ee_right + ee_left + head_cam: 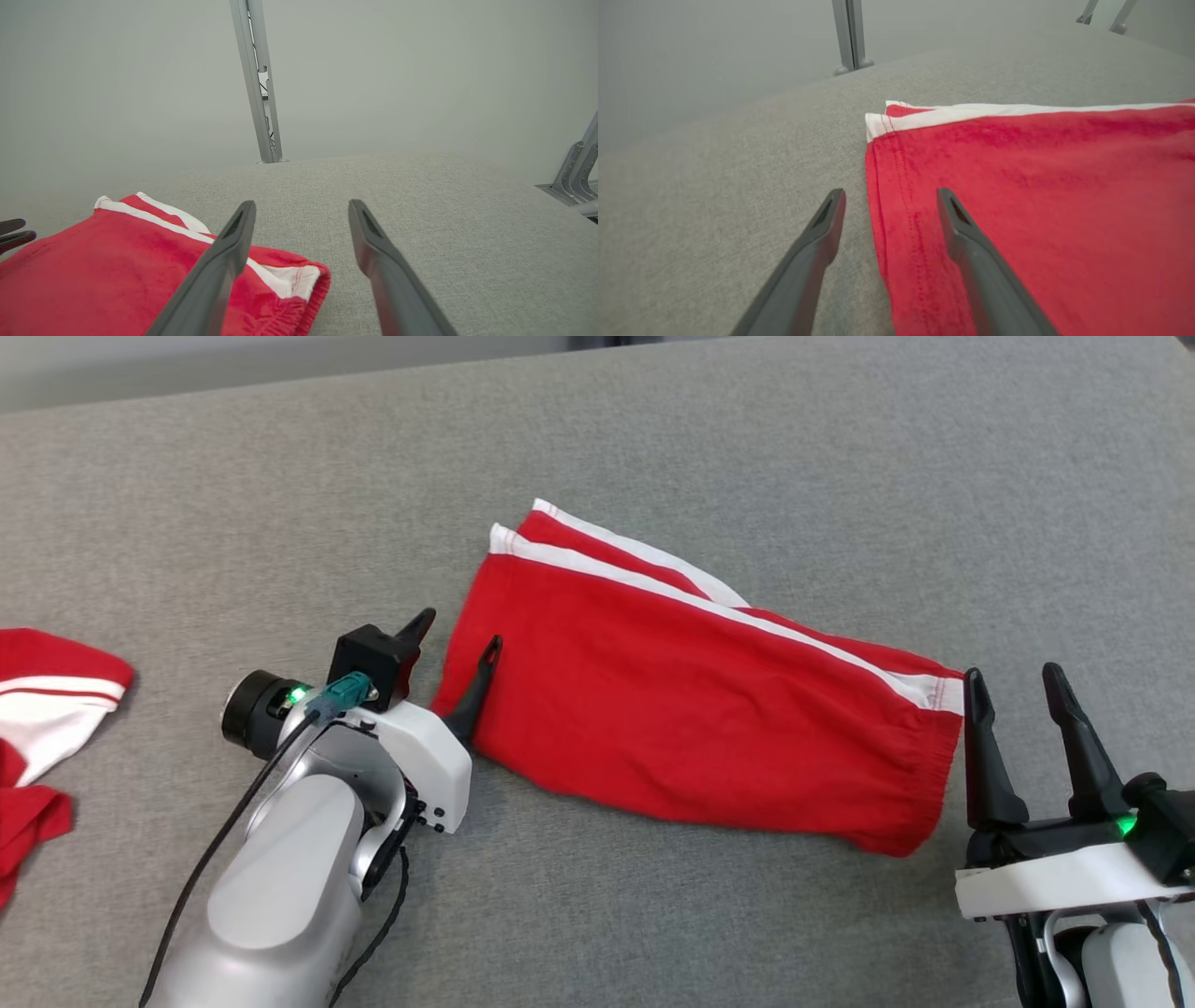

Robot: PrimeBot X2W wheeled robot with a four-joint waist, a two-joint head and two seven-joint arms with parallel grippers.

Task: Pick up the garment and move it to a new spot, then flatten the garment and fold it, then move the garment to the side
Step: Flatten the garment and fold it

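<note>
Garment: red shorts with white side stripes, lying folded and flat, stretched from my left fingers across to my right ones.

Left gripper: fingers spread and holding nothing. They straddle the stitched leg hem, one finger over the red cloth and the other over bare table just outside the edge.

Right gripper: fingers likewise spread and empty, just beside the elastic waistband. Whether the nearer finger touches its corner I cannot tell.

Hazards, as I judge them: closing my left fingers as they stand may catch the top layer alone, so the layers part and the fold opens on lifting. My right fingers lie outside the waistband and may close on nothing, leaving that end to drag and bunch on the rough weave.

Table: covered in grey woven cloth, with wide bare stretches ahead of both pairs of fingers. A second red-and-white garment lies well apart, out past my left gripper.

Beyond the far edge are a pale wall, an upright metal post and metal brackets to the right of my right fingers.
</note>
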